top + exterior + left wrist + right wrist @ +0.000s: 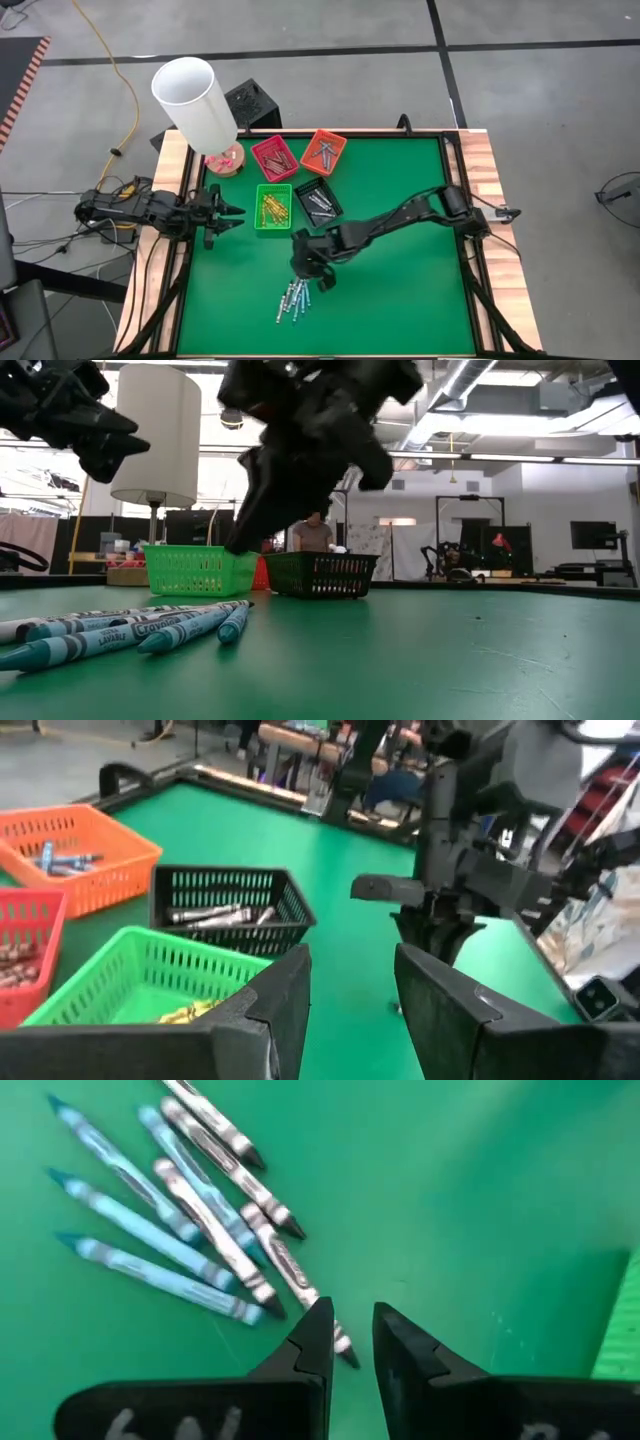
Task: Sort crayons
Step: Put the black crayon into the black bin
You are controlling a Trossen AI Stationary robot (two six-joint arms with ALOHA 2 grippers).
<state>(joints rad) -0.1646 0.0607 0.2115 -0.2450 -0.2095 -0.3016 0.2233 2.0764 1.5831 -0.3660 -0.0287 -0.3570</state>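
Nearest the front edge of the tabletop (400,300), a small heap of crayons (292,300) remains unsorted: light blue and grey ones, lying loose and touching each other. The right tool (322,283) hovers just above the heap's far end, its fingers a narrow gap apart with nothing between them; one grey crayon (285,1265) runs right up under the tips, so a pick looks next.

Farther back, sorting looks mostly done. The green tray (273,207) holds yellow sticks, the black tray (318,202) grey ones, the red tray (274,157) red-brown ones and the orange tray (324,151) a few blue ones. Only the heap seems left.

The left tool (236,212) waits at the left edge beside the green tray, fingers apart and empty.

Behind the trays a white lamp (195,100) stands at the tabletop's far left corner. The crowded sticks may make a single grasp awkward.
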